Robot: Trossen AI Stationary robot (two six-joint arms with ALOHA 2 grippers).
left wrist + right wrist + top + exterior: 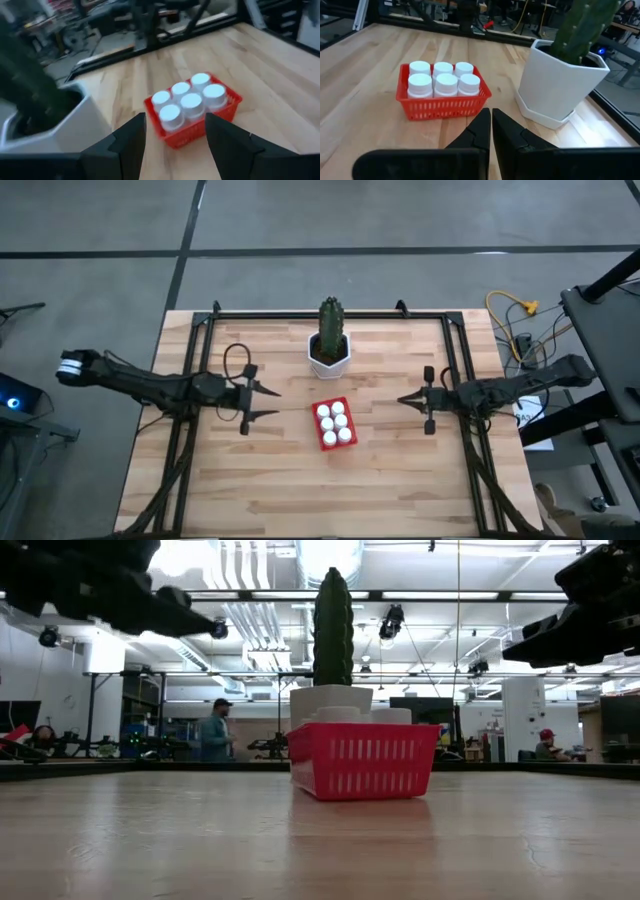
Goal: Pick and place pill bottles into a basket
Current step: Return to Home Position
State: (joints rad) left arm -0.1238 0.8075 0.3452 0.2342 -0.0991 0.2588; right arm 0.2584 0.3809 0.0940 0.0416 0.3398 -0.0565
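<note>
The red basket (334, 425) stands on the table's middle, and several white pill bottles (333, 420) stand upright in it, packed in two rows. They also show in the left wrist view (189, 102) and the right wrist view (442, 80). My left gripper (274, 401) is open and empty, left of the basket and above the table. My right gripper (401, 399) is shut and empty, right of the basket and above the table.
A white pot with a green cactus (329, 346) stands just behind the basket toward the far edge. A dark metal frame (300, 313) runs along the table's far edge and sides. People stand in the room beyond the table (214, 730).
</note>
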